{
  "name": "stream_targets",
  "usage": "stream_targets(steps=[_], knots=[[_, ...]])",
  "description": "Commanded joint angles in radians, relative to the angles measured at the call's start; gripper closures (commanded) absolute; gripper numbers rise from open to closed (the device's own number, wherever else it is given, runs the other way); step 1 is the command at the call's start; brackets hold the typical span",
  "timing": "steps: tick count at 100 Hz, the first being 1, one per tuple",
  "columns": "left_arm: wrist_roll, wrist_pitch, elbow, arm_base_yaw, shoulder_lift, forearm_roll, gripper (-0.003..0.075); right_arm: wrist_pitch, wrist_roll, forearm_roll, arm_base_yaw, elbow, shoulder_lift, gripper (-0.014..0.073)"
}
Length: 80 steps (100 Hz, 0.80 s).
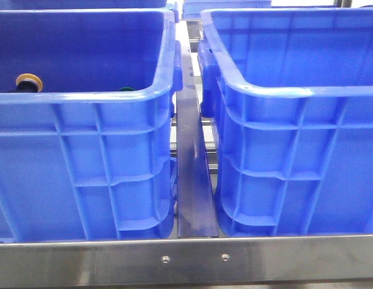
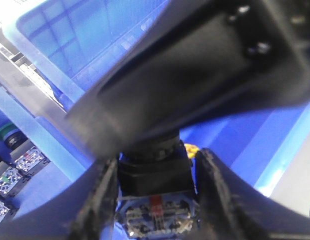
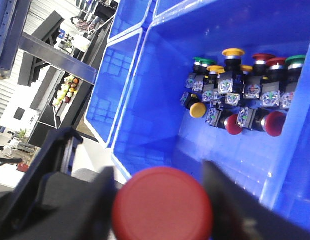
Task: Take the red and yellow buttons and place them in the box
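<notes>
We are holding a red button (image 3: pixel 164 206) in our right gripper (image 3: pixel 160 210), its broad red cap sitting between the two dark fingers (image 3: pixel 230 200), which are closing on it from either side. It is hanging above the inside of a blue box (image 3: pixel 144 115), over bare floor, well apart from a cluster of buttons (image 3: pixel 240 92) lying against the far wall of that crate: green, yellow and red caps on black bodies, packed touching one another.

Our left gripper (image 2: pixel 155 200) is clamping a second button (image 2: pixel 155 175) by its black body, with the terminal block showing between the fingers (image 2: pixel 97 200). A small patch of yellow is peeking out just beside that body, but the cap itself is hidden, so we cannot tell its colour.

From the front, two blue crates are standing side by side behind the steel front edge of the bench (image 1: pixel 186 262). A yellow-capped button (image 1: pixel 28 82) is lying inside the left crate (image 1: pixel 84 168), toward the left edge, and the right crate (image 1: pixel 294 156) is showing us only its walls.
</notes>
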State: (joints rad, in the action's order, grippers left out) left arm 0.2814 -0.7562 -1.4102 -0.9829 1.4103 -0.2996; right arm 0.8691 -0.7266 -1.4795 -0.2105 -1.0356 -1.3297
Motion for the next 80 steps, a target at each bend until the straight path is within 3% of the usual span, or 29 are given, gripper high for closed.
stream_targets(steps=[1,12,19,26,36,46,80], knots=[[0.001,0.065,-0.033,-0.008,-0.040,-0.010,0.0740,0.020,-0.021,-0.068,0.000,-0.035,0.024,0.0346],[0.001,0.065,-0.033,-0.008,-0.040,-0.010,0.0727,0.017,-0.022,-0.068,0.000,-0.035,0.024,0.0359],[0.001,0.065,-0.033,-0.008,-0.040,-0.010,0.0658,0.012,-0.023,-0.068,0.000,-0.035,0.024,0.0359],[0.001,0.065,-0.033,-0.008,-0.040,-0.015,0.0521,0.007,-0.023,-0.068,0.000,-0.035,0.024,0.0359],[0.001,0.061,-0.033,-0.008,-0.040,-0.019,0.0237,-0.001,-0.031,-0.068,0.000,-0.035,0.024,0.0359],[0.001,0.055,-0.033,-0.008,-0.040,-0.021,0.0076,-0.011,-0.042,-0.068,0.001,-0.035,0.024,0.0359],[0.013,0.035,-0.030,0.054,-0.040,0.004,0.0062,-0.176,-0.129,-0.066,0.005,-0.035,0.053,0.0359]])
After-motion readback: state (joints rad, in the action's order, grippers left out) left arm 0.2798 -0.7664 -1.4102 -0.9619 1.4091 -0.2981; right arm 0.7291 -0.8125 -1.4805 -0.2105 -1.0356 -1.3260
